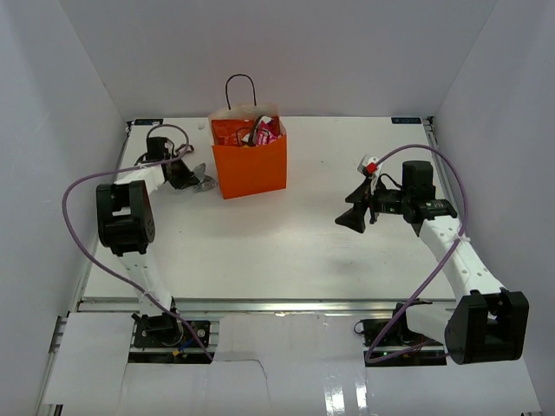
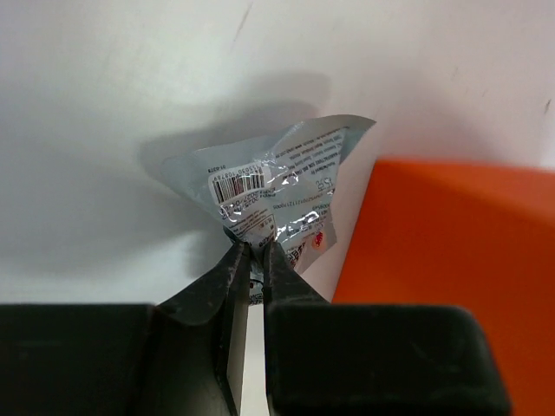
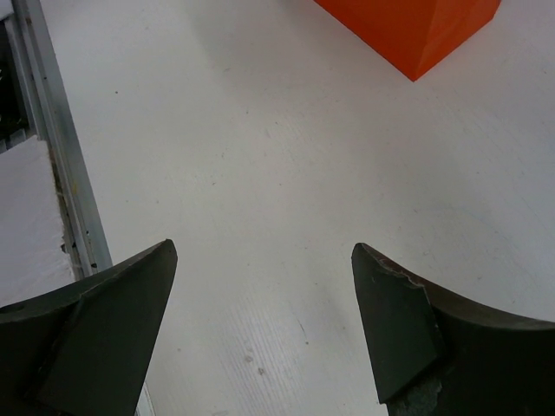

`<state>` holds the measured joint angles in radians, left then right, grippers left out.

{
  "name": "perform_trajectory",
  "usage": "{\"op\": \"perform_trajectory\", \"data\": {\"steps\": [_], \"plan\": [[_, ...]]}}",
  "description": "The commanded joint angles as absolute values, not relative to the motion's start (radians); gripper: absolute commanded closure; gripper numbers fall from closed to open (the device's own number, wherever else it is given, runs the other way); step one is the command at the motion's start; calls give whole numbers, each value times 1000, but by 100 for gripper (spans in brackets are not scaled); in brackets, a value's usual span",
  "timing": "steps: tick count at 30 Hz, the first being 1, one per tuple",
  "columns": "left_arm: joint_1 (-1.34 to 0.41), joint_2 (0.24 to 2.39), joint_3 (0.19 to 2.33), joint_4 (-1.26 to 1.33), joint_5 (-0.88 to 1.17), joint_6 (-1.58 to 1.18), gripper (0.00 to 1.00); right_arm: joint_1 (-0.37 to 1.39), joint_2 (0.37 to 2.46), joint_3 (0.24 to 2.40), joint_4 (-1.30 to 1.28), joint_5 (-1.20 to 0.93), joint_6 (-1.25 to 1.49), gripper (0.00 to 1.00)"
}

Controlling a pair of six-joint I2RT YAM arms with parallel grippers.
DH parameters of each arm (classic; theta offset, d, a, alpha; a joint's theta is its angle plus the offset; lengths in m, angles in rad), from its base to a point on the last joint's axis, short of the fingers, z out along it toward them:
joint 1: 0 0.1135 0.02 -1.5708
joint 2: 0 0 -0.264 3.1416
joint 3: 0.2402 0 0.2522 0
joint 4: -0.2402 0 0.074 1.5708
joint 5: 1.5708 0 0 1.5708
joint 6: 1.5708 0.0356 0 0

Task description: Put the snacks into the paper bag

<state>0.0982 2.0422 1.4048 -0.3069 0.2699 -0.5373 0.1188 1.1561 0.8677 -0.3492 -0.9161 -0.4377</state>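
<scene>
Left claw (image 2: 253,248) clamps the silver packet (image 2: 277,178) just beside the orange bag (image 1: 251,170); our right claw (image 3: 260,329) hangs wide apart, empty. Next, we reckon, comes a lift over the rim.

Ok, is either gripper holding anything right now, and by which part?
The left gripper pinches the silver-grey packet by its crumpled near edge, beside the orange paper bag. The right gripper is open and holds nothing.

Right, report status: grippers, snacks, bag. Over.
Left gripper shut on silver-grey packet, beside orange paper bag. Right gripper open, empty. Red chip bag and pink packet inside it. Bag mouth unobstructed.
</scene>
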Motion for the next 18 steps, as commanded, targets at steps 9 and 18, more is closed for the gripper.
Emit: {"op": "perform_trajectory", "data": {"steps": [9, 18], "plan": [[126, 1369, 836, -207, 282, -586, 97, 317, 1227, 1029, -789, -1086, -842, 16], [83, 953, 450, -221, 564, -745, 97, 681, 1336, 1040, -381, -971, -317, 17]]}}
